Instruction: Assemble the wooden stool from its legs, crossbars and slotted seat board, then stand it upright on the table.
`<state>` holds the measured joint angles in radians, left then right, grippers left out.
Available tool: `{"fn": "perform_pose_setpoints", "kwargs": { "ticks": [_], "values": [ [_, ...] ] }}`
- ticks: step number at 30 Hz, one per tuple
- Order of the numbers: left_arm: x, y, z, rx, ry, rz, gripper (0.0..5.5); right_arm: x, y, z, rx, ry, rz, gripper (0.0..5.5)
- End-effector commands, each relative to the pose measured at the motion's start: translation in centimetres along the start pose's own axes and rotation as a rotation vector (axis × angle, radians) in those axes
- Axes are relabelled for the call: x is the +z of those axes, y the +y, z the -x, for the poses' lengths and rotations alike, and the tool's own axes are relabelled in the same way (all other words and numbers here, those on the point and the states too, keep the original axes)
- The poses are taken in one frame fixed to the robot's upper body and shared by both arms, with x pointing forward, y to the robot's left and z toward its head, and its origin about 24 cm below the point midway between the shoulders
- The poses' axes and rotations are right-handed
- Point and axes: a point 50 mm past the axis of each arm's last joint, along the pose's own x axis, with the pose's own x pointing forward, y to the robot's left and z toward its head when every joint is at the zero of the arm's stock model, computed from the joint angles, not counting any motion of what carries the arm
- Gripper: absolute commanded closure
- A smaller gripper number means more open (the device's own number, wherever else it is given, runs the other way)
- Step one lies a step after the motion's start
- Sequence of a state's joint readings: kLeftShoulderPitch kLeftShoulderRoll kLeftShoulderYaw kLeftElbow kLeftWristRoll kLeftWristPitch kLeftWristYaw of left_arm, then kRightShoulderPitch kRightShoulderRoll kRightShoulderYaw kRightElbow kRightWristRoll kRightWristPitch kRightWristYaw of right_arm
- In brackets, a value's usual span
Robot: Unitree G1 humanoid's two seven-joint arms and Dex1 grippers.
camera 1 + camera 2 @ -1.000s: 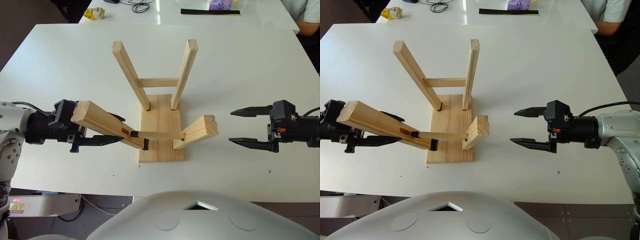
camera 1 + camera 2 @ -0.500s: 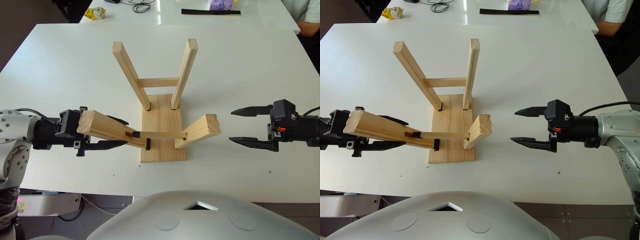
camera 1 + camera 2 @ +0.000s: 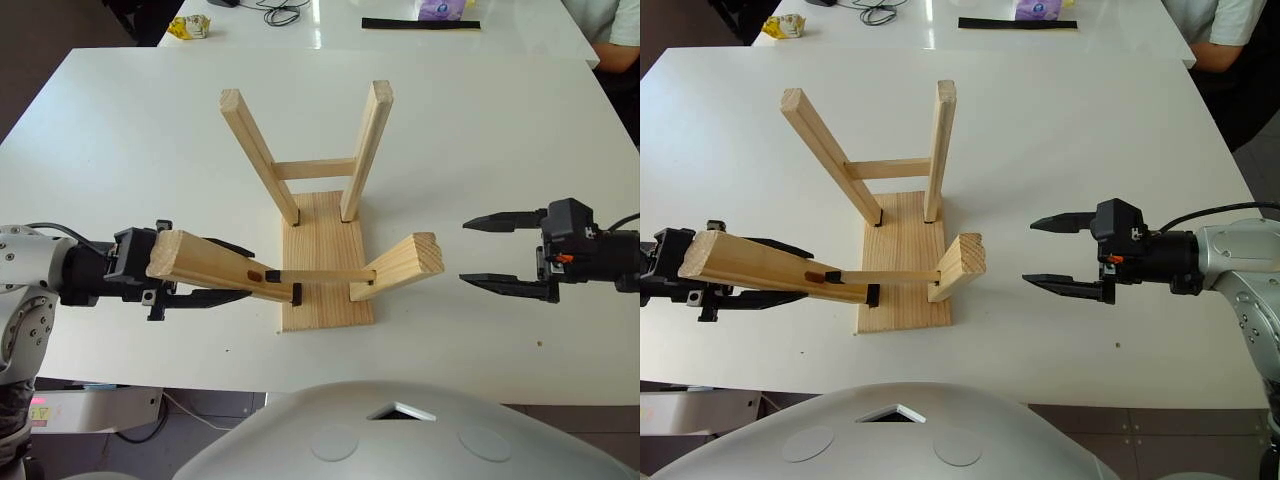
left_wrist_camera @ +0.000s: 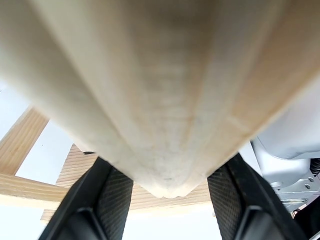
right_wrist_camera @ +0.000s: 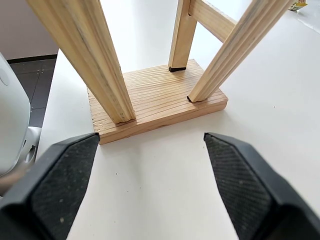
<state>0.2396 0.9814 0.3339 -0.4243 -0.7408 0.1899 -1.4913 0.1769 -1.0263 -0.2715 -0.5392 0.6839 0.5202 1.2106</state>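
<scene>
The slotted seat board [image 3: 325, 262] lies flat on the white table. At its far end two legs [image 3: 258, 155] [image 3: 365, 150] stand up from it, joined by a crossbar [image 3: 315, 168]. At its near end a second pair leans outward, with a thin crossbar [image 3: 322, 275] fixed in the right leg, its black-tipped end still outside the left leg's slot. My left gripper [image 3: 247, 272] is shut on the near left leg [image 3: 205, 262], which looms close in the left wrist view [image 4: 165, 85] between the pads [image 4: 114, 200]. The near right leg [image 3: 402, 265] is free. My right gripper [image 3: 464, 253] hangs open to the right of it, apart from the wood, facing the board [image 5: 155, 97].
A second white table behind carries a yellow packet [image 3: 190, 27], cables [image 3: 283, 12] and a black strip [image 3: 420, 23]. Bare tabletop [image 3: 500, 140] lies on both sides of the stool. The table's front edge runs close below both grippers.
My left gripper has tipped the near left leg's outer end lower and flatter. The seat board has slid slightly right, and the far legs lean a bit more left. The right gripper kept still.
</scene>
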Motion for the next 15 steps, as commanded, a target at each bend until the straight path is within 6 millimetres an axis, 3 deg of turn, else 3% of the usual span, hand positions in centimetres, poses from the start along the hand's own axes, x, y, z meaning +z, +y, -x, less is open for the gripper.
{"fn": "perform_pose_setpoints", "kwargs": {
  "ticks": [1, 7, 15],
  "values": [
    [-0.3, -0.3, 0.0, -0.058, 0.067, 0.039, 3.44, 0.2, -0.2, 0.1, -0.007, 0.018, 0.023, 1.64],
    [-0.5, -0.9, -0.3, -0.094, 0.097, 0.054, 3.44, 0.3, -0.2, 0.0, -0.006, 0.019, 0.028, 1.64],
    [-2.4, -1.2, -1.1, -0.022, 0.152, 0.110, 3.44, 0.3, -0.3, -0.1, -0.002, 0.023, 0.038, 1.64]
  ]
}}
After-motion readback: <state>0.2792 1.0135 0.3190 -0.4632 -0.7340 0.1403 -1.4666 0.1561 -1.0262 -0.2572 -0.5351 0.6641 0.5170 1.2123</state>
